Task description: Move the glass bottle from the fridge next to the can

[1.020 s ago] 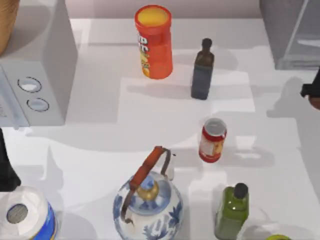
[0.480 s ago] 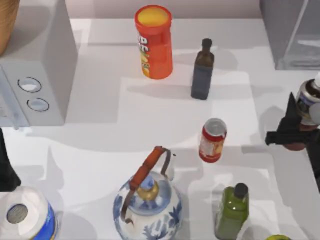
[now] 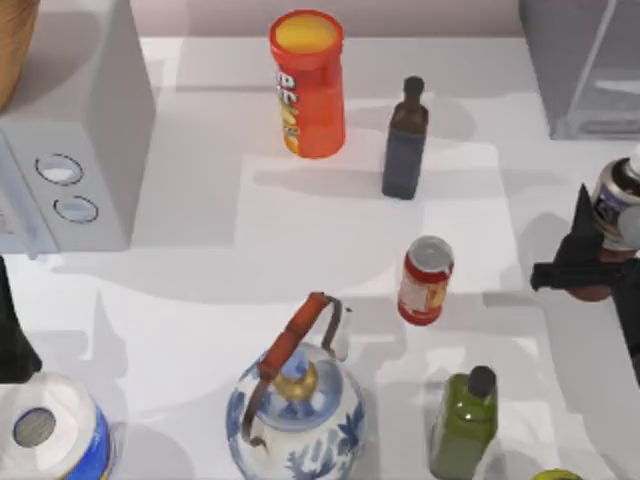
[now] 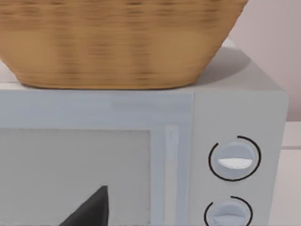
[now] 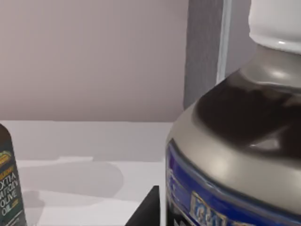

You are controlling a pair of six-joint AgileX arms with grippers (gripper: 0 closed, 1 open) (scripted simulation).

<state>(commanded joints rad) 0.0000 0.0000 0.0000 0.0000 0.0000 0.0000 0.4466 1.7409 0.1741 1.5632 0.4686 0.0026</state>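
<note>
Found a green bottle [image 3: 463, 425], a blue-and-white teapot [image 3: 296, 405] and a paper roll [image 3: 50, 428] lined along the near edge of the table [image 3: 200, 270], all outside the job. Noted the left arm [image 3: 12, 330] parked at the left edge, idle, facing the white box with two dials [image 3: 70, 150] and the basket [image 4: 117, 42] on top of it. Saw the can [image 3: 425, 281] a little farther in, upright, right of the table's middle, with bare surface on its right side. Spotted the right gripper [image 3: 585, 270] at the right edge, level with the can and well apart from it, fingers clamped on the lower body of the glass bottle [image 3: 615, 205]. Read the bottle as upright in that grip, white cap up, label band close before the right wrist camera. Could not tell from above whether its base touched the table or hung just over it. Passed a dark slim bottle [image 3: 405, 140] and an orange tube [image 3: 307, 85] toward the far edge, neither in the way. Placed the fridge [image 3: 585, 65] at the far right corner, its pale door swung open, with the bottle out of it and nearer the front. Judged the fetching done: bottle gripped and clear of the fridge. Judged the rest undone: carrying it leftward across the gap, setting it down just beside the can, letting go without knocking the can over.
</note>
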